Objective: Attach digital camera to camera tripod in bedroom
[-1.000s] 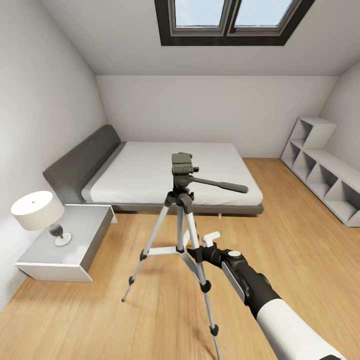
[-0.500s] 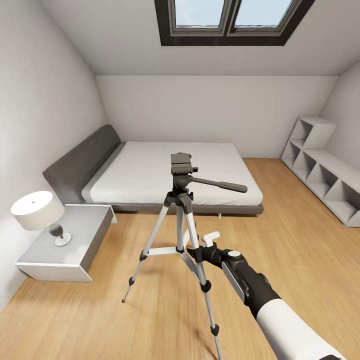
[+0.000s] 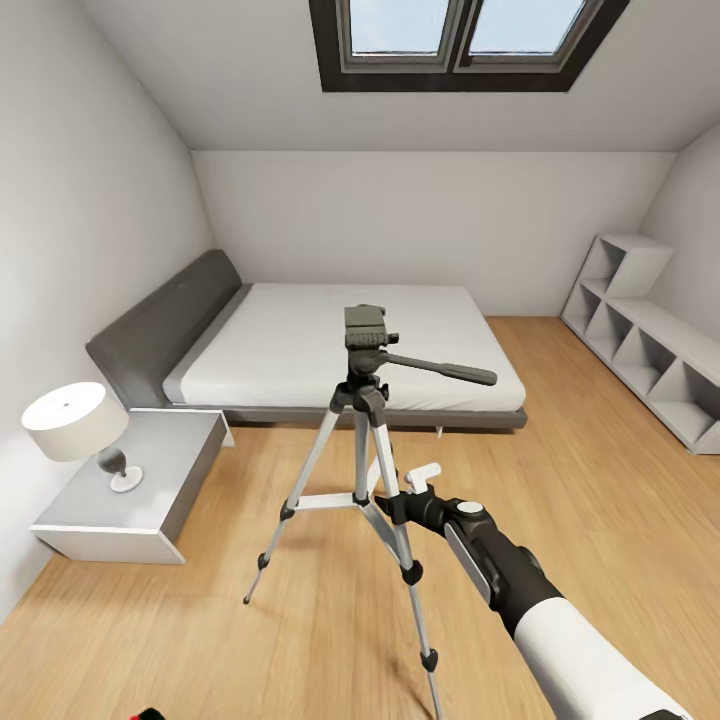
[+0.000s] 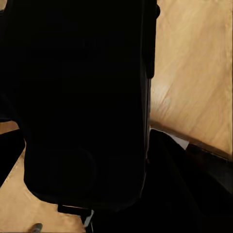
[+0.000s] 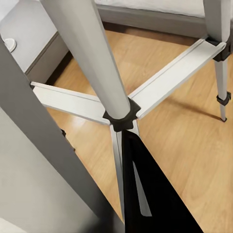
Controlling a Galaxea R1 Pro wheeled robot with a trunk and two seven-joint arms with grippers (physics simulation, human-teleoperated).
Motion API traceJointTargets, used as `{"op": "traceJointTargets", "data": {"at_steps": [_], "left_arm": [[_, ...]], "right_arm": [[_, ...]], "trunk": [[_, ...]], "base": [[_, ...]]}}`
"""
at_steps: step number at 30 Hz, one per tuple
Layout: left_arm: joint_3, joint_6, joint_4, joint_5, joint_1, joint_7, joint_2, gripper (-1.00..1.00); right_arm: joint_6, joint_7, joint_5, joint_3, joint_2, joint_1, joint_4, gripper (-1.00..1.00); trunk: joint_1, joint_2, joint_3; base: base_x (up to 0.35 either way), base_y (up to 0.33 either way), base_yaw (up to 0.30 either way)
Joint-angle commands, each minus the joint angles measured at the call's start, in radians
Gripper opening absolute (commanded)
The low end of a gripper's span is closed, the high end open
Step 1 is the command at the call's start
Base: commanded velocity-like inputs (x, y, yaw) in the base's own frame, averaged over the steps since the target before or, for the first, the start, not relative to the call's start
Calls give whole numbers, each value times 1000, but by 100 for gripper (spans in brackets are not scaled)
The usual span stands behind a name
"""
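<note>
Though it stands alone in the middle of the wood floor (image 3: 600,520), 1 tripod (image 3: 362,440) draws the eye: 3 silver legs spread wide, 1 black head on top with 1 long handle (image 3: 440,370) sticking out to the right, nothing mounted on it. From the right wrist view its center column (image 5: 87,53) and 3 flat braces meet at 1 black hub, seen from very close.

Reaching in from the lower right, the right gripper (image 3: 412,490) sits at the near leg, about level with the braces. 1 black finger (image 3: 424,472) shows just beside that leg; whether the fingers are clamped on it or loose I cannot tell.

Down at the bottom edge of the head view a small dark thing with a red spot (image 3: 148,714) pokes in, too little to identify. Filling the left wrist view is 1 big black shape (image 4: 77,97), too dark to tell whether those fingers grip it.

Behind the tripod lies 1 low grey bed (image 3: 340,350) against the far wall. To the left, 1 grey nightstand (image 3: 140,490) carries 1 white lamp (image 3: 78,425). At the right wall runs 1 white shelf unit (image 3: 650,350), and 1 skylight (image 3: 465,40) is set in the sloped ceiling.
</note>
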Motion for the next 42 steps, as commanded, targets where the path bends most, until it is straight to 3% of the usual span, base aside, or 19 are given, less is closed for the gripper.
{"op": "traceJointTargets", "data": {"at_steps": [1, 3, 4, 8, 9, 12, 13, 17, 18, 20, 23, 26, 30, 31, 33, 34, 35, 38, 42], "left_arm": [[-5, 26, -35, 8, 0, -2, 20, -100], [-5, 77, -103, 7, 0, -2, 52, -100], [-4, 133, -176, 7, -1, -1, 83, -100], [5, 243, -327, 7, -1, 9, 135, -100], [18, 295, -405, 6, -2, 27, 153, -100], [52, 371, -523, 4, -3, 76, 168, -100], [84, 427, -603, 2, -4, 121, 174, -100], [164, 558, -758, 1, -6, 221, 179, -100], [205, 633, -828, 1, -8, 265, 177, -100], [243, 707, -891, 2, -15, 300, 175, -100], [292, 835, -985, 4, -72, 345, 165, -100], [315, 907, -1027, 9, -159, 365, 157, -100], [325, 940, -1037, 13, -257, 373, 154, -100], [328, 949, -1032, 17, -312, 375, 154, -100], [330, 956, -1018, 23, -370, 376, 154, -100], [330, 958, -1007, 28, -401, 377, 154, -100], [331, 962, -979, 40, -467, 378, 154, -100], [332, 965, -924, 68, -568, 379, 152, -100], [332, 968, -801, 130, -747, 380, 140, -100]], "right_arm": [[7, -2, -2, 0, 0, -1, 0, -100], [7, -2, -2, -1, 0, -1, 0, -100], [7, -2, -2, -1, 0, -1, 0, -100], [7, -1, -2, -1, -1, -1, 0, -100], [7, -1, -1, 0, -1, -1, 0, -100], [8, -1, -1, 0, -1, -1, 0, -100], [8, 0, -2, 0, -2, -1, 1, -100], [7, 0, -4, 0, -2, -1, 3, -100], [7, 0, -4, 0, -2, -1, 3, -100], [7, 0, -4, 0, -2, -1, 3, -100], [8, 0, -4, 0, -2, -1, 3, -100], [8, 0, -4, -1, -3, -1, 3, -100], [8, 0, -4, -1, -3, -1, 4, -100], [7, 0, -4, 0, -3, -1, 4, -100], [7, 0, -4, 0, -3, -1, 4, -100], [7, 0, -4, 0, -3, -1, 4, -100], [7, 0, -4, 0, -3, -1, 4, -100], [7, 0, -3, 0, -3, -1, 4, -100], [7, 0, -3, 0, -3, -1, 4, -100]], "trunk": [[1, -2, -2], [1, -2, -2], [1, -2, -2], [1, -2, -2], [1, -2, -2], [1, -2, -2], [1, -2, -2], [1, -2, -2], [1, -2, -2], [1, -2, -2], [1, -2, -2], [1, -2, -2], [1, -2, -2], [1, -2, -2], [1, -2, -2], [1, -2, -2], [1, -2, -2], [1, -2, -2], [1, -2, -2]], "base": [[0, 0, 0], [0, 0, 0], [0, 0, 0], [0, 0, 0], [0, 0, 0], [0, 0, 0], [0, 0, 0], [0, 0, 0], [0, 0, 0], [0, 0, 0], [0, 0, 0], [0, 0, 0], [0, 0, 0], [0, 0, 0], [0, 0, 0], [0, 0, 0], [0, 0, 0], [0, 0, 0], [0, 0, 0]]}}
